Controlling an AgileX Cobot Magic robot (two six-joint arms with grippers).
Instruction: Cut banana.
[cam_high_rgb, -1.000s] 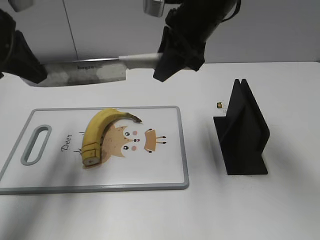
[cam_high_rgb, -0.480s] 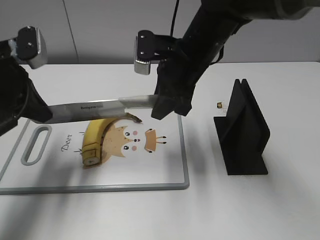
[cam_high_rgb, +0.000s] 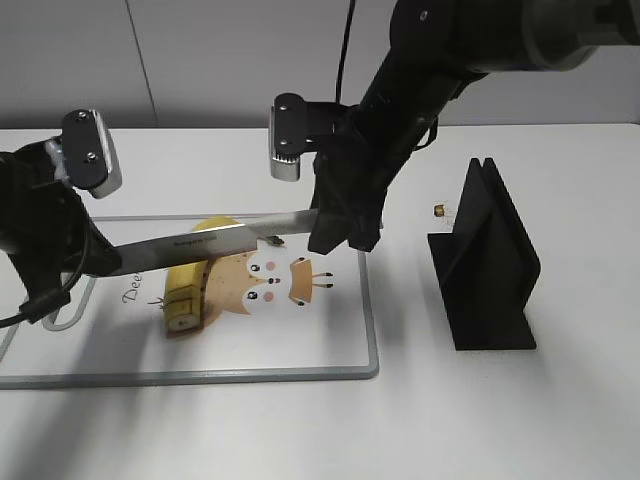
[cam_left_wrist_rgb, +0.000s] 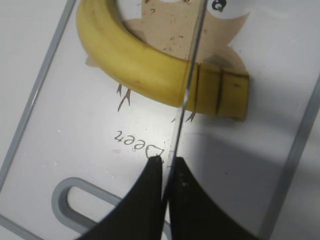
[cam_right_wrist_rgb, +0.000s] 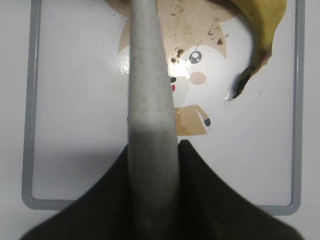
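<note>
The yellow banana (cam_high_rgb: 190, 285) lies on the white cutting board (cam_high_rgb: 330, 340), its sliced end with cut lines toward the front. A large knife (cam_high_rgb: 190, 245) lies across it, the blade edge on the peel just behind the cut lines (cam_left_wrist_rgb: 186, 90). My right gripper (cam_high_rgb: 335, 235) is shut on the knife's grey handle (cam_right_wrist_rgb: 150, 100). My left gripper (cam_high_rgb: 95, 262) is shut on the blade's tip end (cam_left_wrist_rgb: 169, 165). The banana's dark stem tip shows in the right wrist view (cam_right_wrist_rgb: 240, 85). In the left wrist view the banana (cam_left_wrist_rgb: 135, 65) curves across the deer print.
A black knife stand (cam_high_rgb: 485, 265) stands right of the board. A small brass-coloured object (cam_high_rgb: 438, 210) lies behind it. The board has a grey rim and a handle slot (cam_left_wrist_rgb: 75, 205) at its left end.
Both arms have brought the knife down from well above the table onto the banana. The banana has not moved.
</note>
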